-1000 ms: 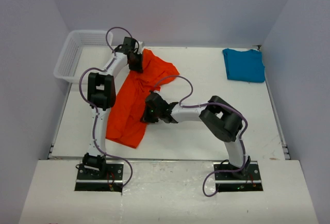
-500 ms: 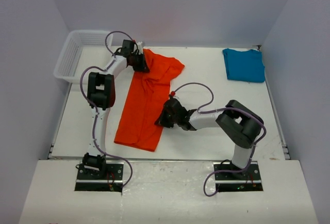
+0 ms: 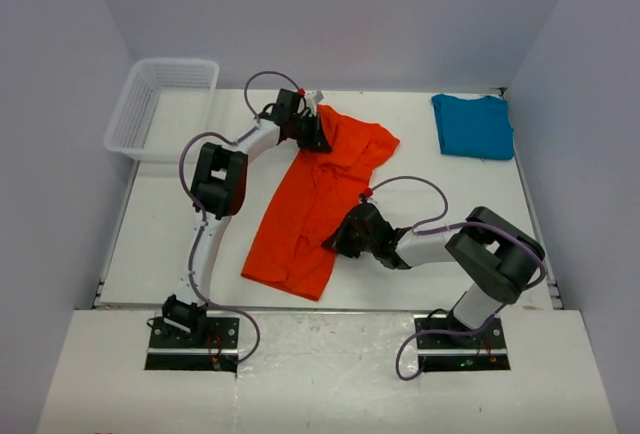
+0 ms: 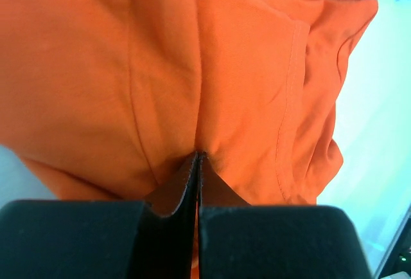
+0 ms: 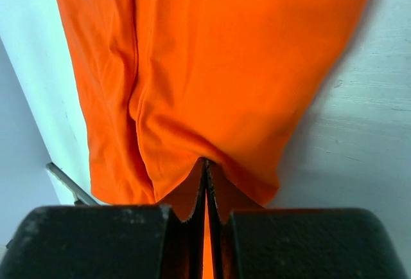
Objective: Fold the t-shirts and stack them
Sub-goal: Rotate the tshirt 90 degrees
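Observation:
The orange-red t-shirt lies stretched out on the white table, running from back right to front left. My left gripper is shut on its far end near the collar; the left wrist view shows the cloth pinched between the jaws. My right gripper is shut on the shirt's right edge near the hem; the right wrist view shows the cloth bunched at the jaws. The teal-blue t-shirt lies folded at the back right, away from both grippers.
A white mesh basket stands at the table's back left corner. Grey walls close in the back and both sides. The table's front edge runs just ahead of the arm bases.
Both grippers have moved to the right, dragging the orange-red shirt with them. The shirt has slid from left of centre toward the table's middle and has spread longer and flatter.

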You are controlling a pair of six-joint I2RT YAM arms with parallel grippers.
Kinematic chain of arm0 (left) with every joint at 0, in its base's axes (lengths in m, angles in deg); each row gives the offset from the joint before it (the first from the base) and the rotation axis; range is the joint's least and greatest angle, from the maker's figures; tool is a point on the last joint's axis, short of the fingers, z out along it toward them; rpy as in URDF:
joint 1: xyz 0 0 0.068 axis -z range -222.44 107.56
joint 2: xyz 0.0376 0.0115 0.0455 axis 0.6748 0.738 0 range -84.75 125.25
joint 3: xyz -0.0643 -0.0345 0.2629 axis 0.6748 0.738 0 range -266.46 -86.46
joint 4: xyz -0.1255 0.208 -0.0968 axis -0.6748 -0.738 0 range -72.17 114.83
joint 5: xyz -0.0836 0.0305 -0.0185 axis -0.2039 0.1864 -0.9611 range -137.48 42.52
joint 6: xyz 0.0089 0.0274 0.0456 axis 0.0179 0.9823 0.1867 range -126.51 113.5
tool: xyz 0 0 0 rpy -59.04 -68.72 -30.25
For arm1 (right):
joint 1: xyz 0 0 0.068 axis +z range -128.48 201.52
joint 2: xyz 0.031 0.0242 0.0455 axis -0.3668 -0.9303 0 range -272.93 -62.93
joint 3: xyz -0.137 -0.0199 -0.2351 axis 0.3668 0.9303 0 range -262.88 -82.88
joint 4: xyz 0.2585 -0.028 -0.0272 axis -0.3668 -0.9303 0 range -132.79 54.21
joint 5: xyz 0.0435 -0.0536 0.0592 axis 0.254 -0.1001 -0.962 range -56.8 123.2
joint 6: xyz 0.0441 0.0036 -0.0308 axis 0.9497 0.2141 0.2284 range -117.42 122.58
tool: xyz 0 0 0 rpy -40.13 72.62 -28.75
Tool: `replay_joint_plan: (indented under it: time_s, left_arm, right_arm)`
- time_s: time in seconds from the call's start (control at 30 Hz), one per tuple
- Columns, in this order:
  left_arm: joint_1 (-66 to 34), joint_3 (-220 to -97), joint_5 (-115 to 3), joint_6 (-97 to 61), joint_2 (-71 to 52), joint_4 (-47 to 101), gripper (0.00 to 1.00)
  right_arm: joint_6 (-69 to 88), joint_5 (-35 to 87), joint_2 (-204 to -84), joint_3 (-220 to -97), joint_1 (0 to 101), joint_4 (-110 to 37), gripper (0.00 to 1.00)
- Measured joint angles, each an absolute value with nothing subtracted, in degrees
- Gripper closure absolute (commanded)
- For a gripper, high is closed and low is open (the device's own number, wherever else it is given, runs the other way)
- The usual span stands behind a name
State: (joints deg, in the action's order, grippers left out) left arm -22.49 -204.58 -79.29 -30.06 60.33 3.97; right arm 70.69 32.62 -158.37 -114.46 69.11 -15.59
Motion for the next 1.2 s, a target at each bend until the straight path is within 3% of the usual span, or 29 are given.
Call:
replay_joint_plan:
  time_s: [0.37,0.83,1.2]
  left_arm:
    - [-22.34,-202.81,-80.01,-32.37,60.00,7.18,1.00]
    - [-30.58,-205.76,-80.25,-32.37,61.64,6.98,1.00]
    - [-30.01,-199.82,-86.57,-33.36,60.74,17.23,0.97]
  right_arm:
    - [71.46,32.07,-156.86,-112.47,68.48,-14.58,1.00]
    - [66.96,31.88,-158.22,-119.96,68.43,-25.40,1.00]
    - [58.94,31.55,-160.01,-124.14,68.50,-27.24,1.00]
